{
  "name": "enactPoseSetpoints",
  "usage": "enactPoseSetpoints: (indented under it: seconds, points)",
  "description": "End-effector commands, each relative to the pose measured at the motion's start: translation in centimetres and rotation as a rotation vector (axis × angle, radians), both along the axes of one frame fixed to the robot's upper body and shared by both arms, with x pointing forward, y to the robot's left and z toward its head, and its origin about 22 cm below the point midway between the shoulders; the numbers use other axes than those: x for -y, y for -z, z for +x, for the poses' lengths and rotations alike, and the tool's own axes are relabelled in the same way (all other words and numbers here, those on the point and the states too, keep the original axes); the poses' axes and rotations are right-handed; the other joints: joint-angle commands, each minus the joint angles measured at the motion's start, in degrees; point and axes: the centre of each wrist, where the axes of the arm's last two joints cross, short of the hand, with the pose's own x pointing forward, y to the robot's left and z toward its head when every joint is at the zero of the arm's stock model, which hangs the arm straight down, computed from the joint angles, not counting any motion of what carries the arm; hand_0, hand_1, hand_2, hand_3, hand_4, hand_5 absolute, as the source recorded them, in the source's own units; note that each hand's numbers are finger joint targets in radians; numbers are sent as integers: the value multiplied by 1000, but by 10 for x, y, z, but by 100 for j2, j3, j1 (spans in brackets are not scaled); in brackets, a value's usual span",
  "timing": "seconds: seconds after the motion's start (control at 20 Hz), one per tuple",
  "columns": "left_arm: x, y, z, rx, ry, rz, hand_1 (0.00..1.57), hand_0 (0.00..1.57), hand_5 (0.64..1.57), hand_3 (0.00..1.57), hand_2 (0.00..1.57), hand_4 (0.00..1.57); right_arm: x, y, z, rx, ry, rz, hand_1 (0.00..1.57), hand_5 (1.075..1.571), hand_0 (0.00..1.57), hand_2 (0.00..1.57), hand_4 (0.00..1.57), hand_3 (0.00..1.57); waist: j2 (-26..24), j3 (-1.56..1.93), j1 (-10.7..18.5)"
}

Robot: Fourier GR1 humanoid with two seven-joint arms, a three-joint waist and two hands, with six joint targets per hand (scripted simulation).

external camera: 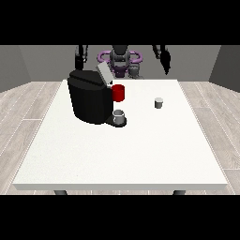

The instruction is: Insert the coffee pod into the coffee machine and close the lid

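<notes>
From the front view, a black coffee machine point(89, 101) stands on the white counter point(122, 154), left of centre and toward the far side, its grey lid point(104, 73) tilted up. A red part point(118, 93) shows on its right side, and a grey cup point(119, 116) sits on its base. The small grey coffee pod point(159, 102) stands alone to the right, well apart. The robot hand at the view's left point(82, 56) and the one at the view's right point(164, 58) hang raised beyond the far edge; I cannot tell how their fingers lie.
</notes>
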Motion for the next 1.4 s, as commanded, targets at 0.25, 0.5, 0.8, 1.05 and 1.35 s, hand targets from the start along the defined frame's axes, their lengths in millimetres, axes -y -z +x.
enactPoseSetpoints:
  seconds: [0.25,0.5,0.8,1.05,1.35]
  points:
    - [-60,-36,21,125,238,427,0,0,1571,0,0,0,1,-10,15,91,-11,36,0,1571,0,0,0,0,331,-180,-414]
    - [-108,-71,53,30,167,594,0,0,1571,0,0,0,-23,-36,22,229,29,-107,0,1571,0,0,0,0,756,-185,-1117]
    - [-136,-66,68,-36,187,725,0,0,1571,0,0,0,-48,-55,26,278,15,-122,0,1571,0,0,0,0,1179,-186,-1318]
    - [-129,-66,90,-47,210,775,0,0,1571,0,0,0,-40,-48,34,277,16,-94,0,1571,0,0,0,0,1450,-180,-1337]
    - [-129,-37,101,-104,226,832,0,0,1571,0,0,0,-66,-63,33,233,7,-128,0,1571,0,0,0,0,1515,-185,-1330]
